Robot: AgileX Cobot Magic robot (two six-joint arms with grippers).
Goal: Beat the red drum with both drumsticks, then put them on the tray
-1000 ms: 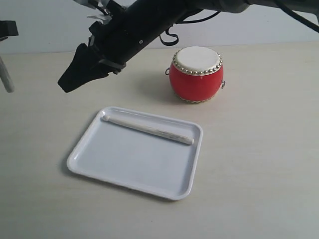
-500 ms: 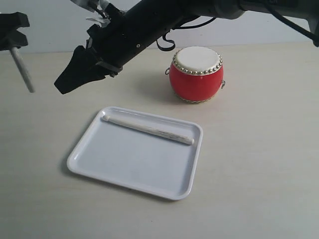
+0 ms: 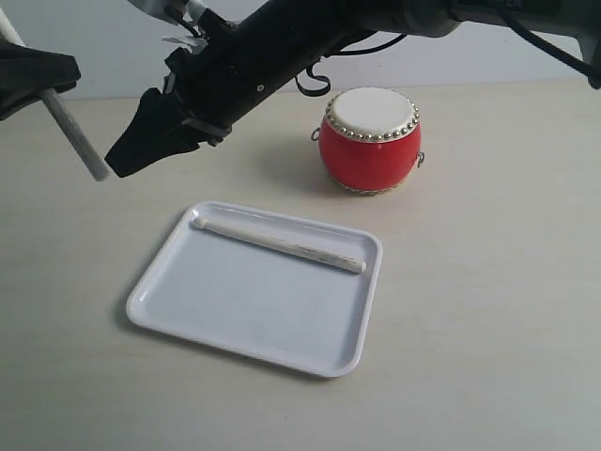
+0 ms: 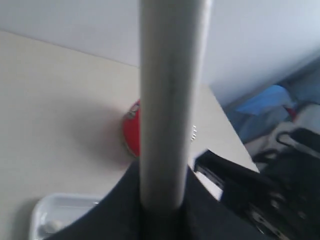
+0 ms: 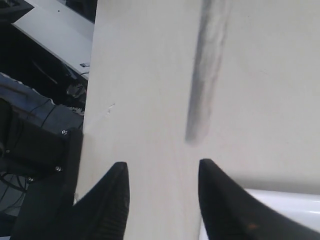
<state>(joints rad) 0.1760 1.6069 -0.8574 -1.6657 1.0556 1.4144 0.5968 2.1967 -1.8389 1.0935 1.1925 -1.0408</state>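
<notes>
The red drum (image 3: 369, 139) stands upright at the back of the table, partly seen as a red patch (image 4: 132, 131) in the left wrist view. The white tray (image 3: 216, 319) lies in front of it with one drumstick (image 3: 278, 244) along its far side. My left gripper (image 3: 38, 77), at the far left edge, is shut on the second drumstick (image 3: 75, 141), which slants down toward the table and fills the left wrist view (image 4: 172, 100). My right gripper (image 3: 122, 160) hangs open and empty above the table, left of the tray's far corner (image 5: 160, 167).
The pale table runs to a light wall behind the drum. In the right wrist view the table's edge (image 5: 92, 75) borders dark equipment and cables (image 5: 35, 120). A corner of the tray (image 5: 280, 210) shows there too.
My left gripper has come in from the left edge, swinging its drumstick rightward and lower toward the tray. The right arm has hardly moved.
</notes>
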